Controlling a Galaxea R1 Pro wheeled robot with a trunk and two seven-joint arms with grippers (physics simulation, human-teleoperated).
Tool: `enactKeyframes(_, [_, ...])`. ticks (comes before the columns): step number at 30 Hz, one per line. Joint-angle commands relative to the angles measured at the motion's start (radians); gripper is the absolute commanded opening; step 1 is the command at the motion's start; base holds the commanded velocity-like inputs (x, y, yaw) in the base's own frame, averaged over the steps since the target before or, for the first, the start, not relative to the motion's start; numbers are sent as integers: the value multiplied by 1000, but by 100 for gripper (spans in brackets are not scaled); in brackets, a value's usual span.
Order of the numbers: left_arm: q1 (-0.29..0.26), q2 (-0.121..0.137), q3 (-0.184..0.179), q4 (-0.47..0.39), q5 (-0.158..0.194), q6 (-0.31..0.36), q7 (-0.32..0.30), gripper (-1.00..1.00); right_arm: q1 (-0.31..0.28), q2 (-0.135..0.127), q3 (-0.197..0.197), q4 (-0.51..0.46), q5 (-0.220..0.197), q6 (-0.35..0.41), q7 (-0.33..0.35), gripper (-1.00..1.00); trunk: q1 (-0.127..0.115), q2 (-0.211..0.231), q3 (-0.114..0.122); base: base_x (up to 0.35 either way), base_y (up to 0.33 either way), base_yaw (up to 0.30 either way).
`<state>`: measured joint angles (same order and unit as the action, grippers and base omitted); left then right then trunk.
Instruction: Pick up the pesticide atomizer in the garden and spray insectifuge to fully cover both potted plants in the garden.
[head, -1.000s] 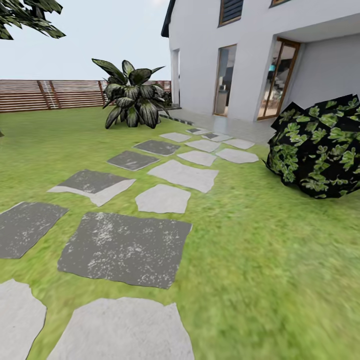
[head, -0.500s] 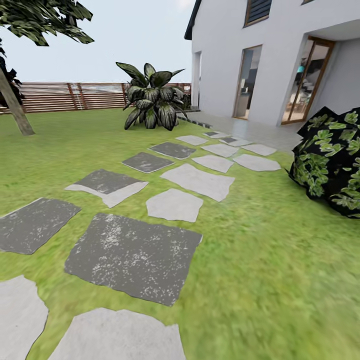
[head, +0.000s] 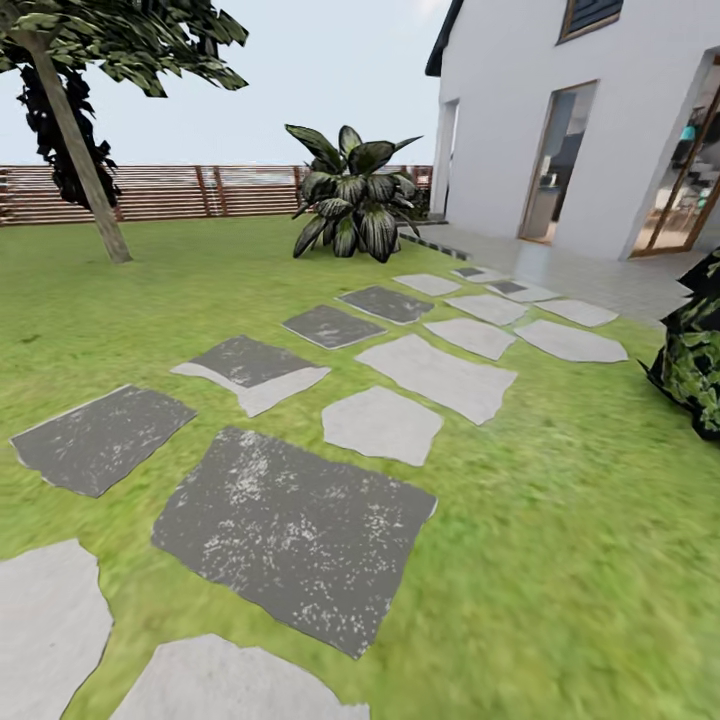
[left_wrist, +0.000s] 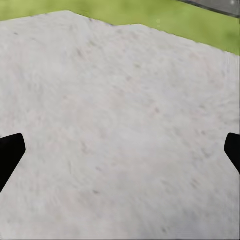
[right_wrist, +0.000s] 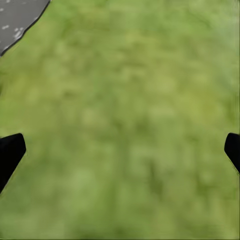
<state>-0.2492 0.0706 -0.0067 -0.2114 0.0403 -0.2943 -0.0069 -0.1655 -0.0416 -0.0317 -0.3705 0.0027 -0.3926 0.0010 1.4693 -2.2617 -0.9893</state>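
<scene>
garden (head: 560, 520) lawn, stepping slabs (head: 290, 525), bush (head: 695, 365) (cut off at edge)

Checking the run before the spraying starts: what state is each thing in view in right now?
Left tool: open, empty, over a pale stepping slab.
Right tool: open, empty, over the lawn.
Stepping slabs: lying flat in the grass.
Leafy plant: upright beside the house.
Tree: trunk leaning.
Fence: standing, unbroken.

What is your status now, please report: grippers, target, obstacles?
Left gripper open, empty, above a pale stepping slab. Right gripper open, empty, above lawn. Stepping slabs ahead, tree at left.
</scene>
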Motion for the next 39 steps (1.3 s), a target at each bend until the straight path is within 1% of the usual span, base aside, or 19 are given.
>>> enactKeyframes(1, [-1,0,-1,1,4,-3,-1,100,0,0,-2,1,0,-3,0,100,0,0,-1,324,-3,275])
enactKeyframes(22, [1,0,-1,1,4,-3,-1,100,0,2,-2,1,0,-3,0,100,0,0,-1,329,0,276])
enactKeyframes(39, [1,0,0,0,4,-3,-1,100,0,2,-2,1,0,-3,0,100,0,0,10,335,0,269])
